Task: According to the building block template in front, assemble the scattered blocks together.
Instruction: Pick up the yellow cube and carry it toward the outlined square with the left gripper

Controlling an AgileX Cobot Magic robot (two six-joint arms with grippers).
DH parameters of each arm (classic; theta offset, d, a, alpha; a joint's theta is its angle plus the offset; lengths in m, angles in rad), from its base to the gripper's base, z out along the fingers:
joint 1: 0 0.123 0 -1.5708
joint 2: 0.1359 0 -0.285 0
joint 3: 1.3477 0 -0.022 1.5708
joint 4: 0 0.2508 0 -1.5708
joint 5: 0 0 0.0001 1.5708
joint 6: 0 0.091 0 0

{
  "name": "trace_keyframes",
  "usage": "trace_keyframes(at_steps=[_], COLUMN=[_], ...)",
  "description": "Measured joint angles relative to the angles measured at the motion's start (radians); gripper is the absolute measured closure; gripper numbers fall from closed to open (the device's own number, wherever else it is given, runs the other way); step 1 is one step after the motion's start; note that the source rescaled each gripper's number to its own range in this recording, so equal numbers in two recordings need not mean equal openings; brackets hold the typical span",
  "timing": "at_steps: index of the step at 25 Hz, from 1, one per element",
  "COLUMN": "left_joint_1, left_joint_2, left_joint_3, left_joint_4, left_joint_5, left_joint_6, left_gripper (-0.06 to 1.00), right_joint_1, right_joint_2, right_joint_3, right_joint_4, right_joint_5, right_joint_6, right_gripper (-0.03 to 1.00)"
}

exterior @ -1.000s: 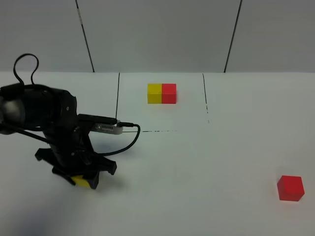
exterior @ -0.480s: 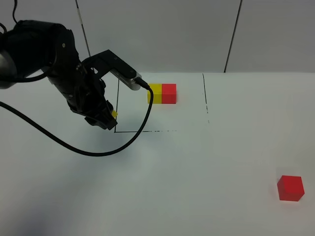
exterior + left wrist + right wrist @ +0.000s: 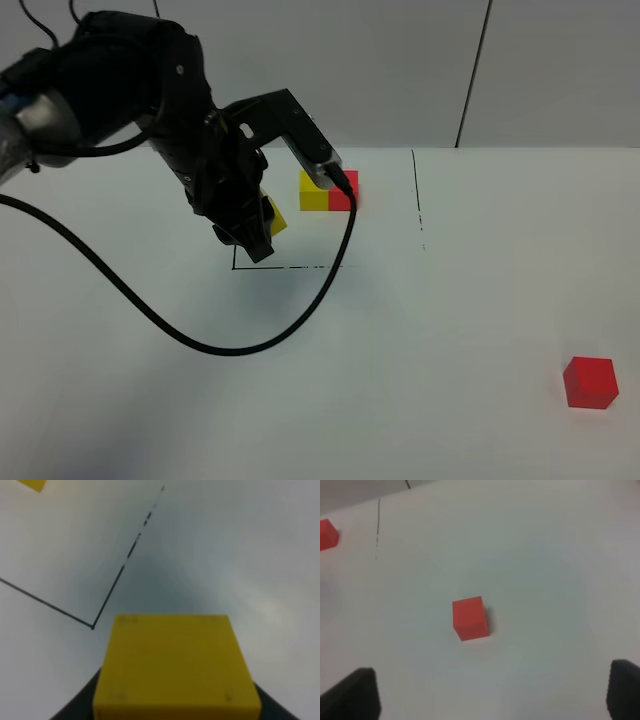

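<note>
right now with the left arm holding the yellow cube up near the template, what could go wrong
1. The plain yellow cube in the left gripper hangs close to the small yellow-and-red template pair, and the black cable passes in front of that pair; either could nudge it.
2. The plain red cube lies far to the right, so a yellow cube set down crooked or too near the template may leave poor room for joining.
</note>
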Motion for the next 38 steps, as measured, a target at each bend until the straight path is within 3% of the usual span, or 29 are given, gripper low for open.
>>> trace_keyframes(at_steps=[5, 12, 17, 38], left_joint_1=[-0.06, -0.139, -0.194, -0.225], left_joint_2=[0.116, 0.314, 0.427, 0.561], left_joint_3=[-0.092, -0.338, -0.451, -0.47], left_joint_4=[0.048, 0.091, 0.093, 0.096], left_joint_5=[0.038, 0.166, 0.166, 0.153], left_joint_6=[0.057, 0.144, 0.193, 0.247], left_gripper=[0.94, 0.94, 0.94, 0.94], right_joint_1=[0.0, 0.0, 0.0, 0.0], right_joint_2=[0.0, 0.0, 0.0, 0.0], right_joint_3=[0.0, 0.0, 0.0, 0.0], right_joint_4=[0.0, 0.0, 0.0, 0.0], right_joint_5=[0.0, 0.0, 0.0, 0.0], right_joint_6=[0.0, 0.0, 0.0, 0.0], right_gripper=[0.16, 0.16, 0.16, 0.16])
